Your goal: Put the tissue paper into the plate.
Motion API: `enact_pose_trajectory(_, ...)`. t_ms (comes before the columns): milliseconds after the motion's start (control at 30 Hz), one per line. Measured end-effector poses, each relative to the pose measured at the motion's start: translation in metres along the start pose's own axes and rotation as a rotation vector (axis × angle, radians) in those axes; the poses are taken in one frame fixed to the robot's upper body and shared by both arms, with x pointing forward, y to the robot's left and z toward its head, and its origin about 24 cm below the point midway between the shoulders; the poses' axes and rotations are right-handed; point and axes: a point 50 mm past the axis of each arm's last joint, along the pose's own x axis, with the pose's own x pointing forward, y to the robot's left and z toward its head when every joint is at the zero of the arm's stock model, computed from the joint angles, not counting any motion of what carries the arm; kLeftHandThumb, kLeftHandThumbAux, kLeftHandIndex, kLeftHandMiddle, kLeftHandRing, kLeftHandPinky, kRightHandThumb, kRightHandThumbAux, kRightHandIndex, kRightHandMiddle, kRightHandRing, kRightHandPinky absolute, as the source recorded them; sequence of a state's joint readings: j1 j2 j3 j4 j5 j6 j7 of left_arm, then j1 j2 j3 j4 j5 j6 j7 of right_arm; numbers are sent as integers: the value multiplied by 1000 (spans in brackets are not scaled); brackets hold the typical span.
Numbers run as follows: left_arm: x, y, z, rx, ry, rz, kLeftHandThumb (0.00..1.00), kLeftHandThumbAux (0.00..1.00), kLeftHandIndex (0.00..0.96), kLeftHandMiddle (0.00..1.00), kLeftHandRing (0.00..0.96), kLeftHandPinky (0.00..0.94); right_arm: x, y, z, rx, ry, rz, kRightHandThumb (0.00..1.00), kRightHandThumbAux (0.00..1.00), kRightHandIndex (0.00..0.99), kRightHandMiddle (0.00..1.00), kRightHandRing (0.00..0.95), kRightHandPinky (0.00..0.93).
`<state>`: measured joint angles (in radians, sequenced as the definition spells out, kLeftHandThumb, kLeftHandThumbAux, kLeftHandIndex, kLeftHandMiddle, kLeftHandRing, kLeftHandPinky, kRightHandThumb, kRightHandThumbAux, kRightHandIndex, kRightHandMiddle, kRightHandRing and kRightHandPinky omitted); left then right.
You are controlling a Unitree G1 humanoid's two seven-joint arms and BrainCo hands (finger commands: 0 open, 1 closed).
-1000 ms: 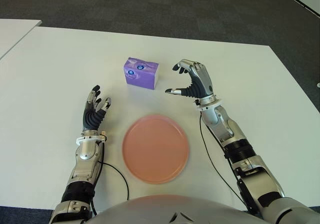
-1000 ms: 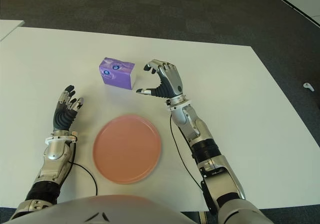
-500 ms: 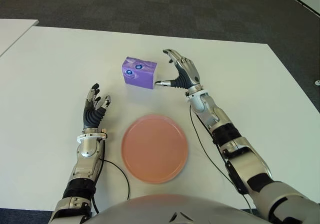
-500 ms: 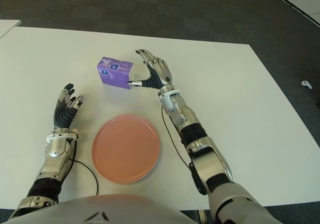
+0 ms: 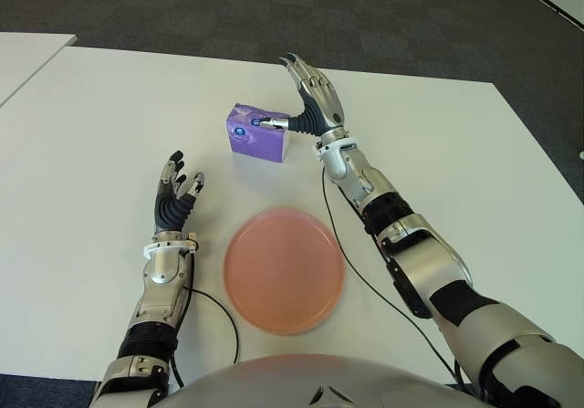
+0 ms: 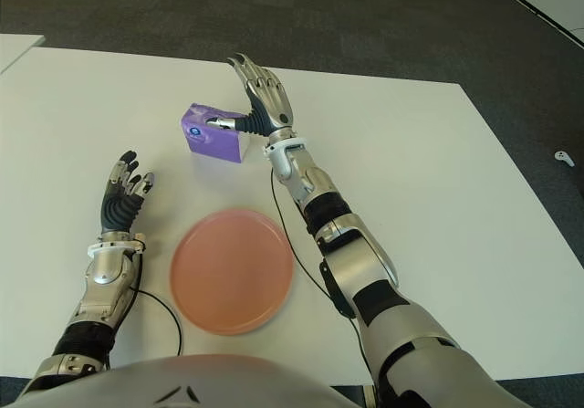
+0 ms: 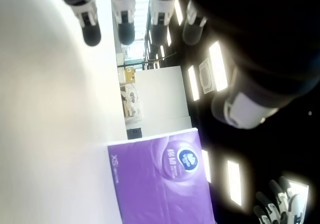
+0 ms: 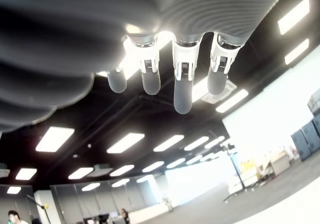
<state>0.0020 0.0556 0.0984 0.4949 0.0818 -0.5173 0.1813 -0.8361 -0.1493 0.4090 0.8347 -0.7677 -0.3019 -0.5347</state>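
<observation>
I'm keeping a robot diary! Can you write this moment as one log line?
right hand: open, thumb over tissue pack, no grasp | left hand: open, left of plate | plate: empty

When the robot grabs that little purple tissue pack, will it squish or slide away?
The small purple plastic-wrapped tissue pack probably squishes a bit, since its wrap looks soft and full. It seems light, so the open right hand, whose thumb tip shows over its top, could nudge it across the smooth white table. It sits flat and boxy, so rolling looks unlikely.

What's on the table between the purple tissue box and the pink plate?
Nothing. Both eye views show only bare white table between the tissue box and the plate.
</observation>
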Motion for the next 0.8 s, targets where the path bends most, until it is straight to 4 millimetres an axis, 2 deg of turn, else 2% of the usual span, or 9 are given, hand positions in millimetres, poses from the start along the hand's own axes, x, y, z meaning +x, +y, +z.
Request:
enact_pose_trajectory(267,0,-1,1,17,-12,22,0,563,0,0,0,0,5,5,4,3,4,18,201,381,0,0,0,0)
enact_pose_trajectory(800,4,-3,-1,16,-22,45,0,540,0,0,0,0,27,-3,10,19,0,27,195,393,0,0,0,0)
